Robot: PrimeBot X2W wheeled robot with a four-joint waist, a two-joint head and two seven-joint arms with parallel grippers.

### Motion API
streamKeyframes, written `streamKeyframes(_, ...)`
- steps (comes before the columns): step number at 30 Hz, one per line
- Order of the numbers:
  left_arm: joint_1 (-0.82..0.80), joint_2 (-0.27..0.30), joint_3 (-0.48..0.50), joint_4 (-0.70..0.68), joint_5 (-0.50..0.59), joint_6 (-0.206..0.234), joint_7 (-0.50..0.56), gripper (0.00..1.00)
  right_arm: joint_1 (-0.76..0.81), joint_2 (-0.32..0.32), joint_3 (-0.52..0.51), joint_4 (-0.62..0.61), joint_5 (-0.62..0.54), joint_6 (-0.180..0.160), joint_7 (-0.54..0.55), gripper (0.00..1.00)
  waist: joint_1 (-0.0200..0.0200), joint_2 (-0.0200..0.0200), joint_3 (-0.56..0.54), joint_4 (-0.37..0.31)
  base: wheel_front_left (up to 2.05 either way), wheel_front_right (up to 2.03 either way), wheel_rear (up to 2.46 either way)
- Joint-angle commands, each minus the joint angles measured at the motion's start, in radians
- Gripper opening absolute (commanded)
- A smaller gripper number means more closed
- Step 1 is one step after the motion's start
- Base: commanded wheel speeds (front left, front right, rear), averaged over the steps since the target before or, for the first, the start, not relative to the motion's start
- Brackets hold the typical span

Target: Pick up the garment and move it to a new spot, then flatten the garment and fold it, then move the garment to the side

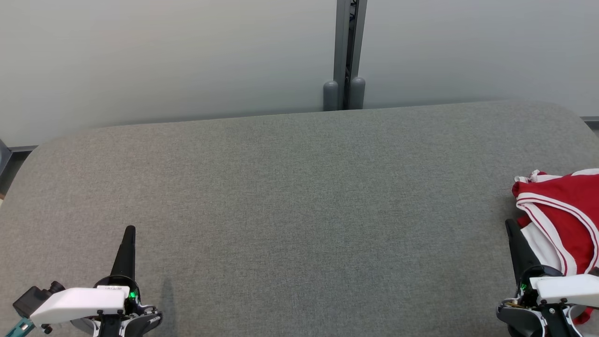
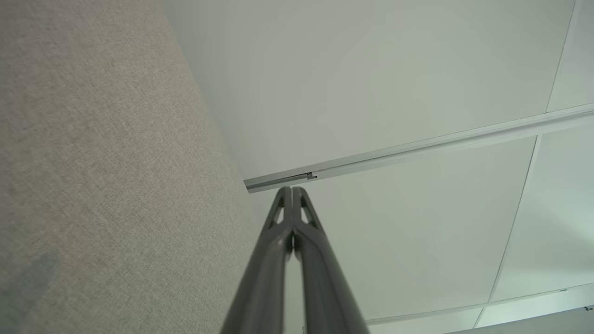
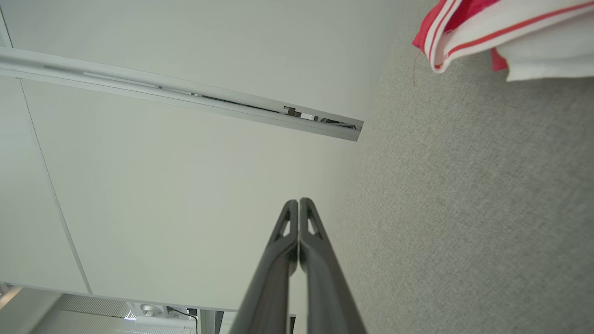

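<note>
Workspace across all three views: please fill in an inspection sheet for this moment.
Surface: grey fabric-covered table, rounded corners, mostly bare.
Job's things: red-and-white garment, bunched at the table's right edge, not flattened.
Clutter: nothing seen.
End effectors: left end effector shut, empty, at lower left; right end effector shut, empty, beside the garment.
Cables: nothing seen on the surface.
Surroundings: pale wall panels and a grey post behind the table.
</note>
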Motion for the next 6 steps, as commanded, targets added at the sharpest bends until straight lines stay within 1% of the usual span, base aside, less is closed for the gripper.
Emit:
streamKeyframes(1,-0.026,0.006,0.006,-0.010,-0.016,-0.004,0.004,0.00,-0.015,-0.009,-0.005,-0.009,0.018,0.000,0.010,0.00,0.0000,-0.0001,0.000,0.001,0.00,0.00,0.00)
streamKeyframes(6,-0.028,0.007,0.010,-0.014,-0.056,-0.011,0.014,0.00,-0.015,-0.009,-0.012,-0.015,0.058,0.000,0.019,0.00,0.0000,-0.0001,0.001,0.004,0.00,0.00,0.00)
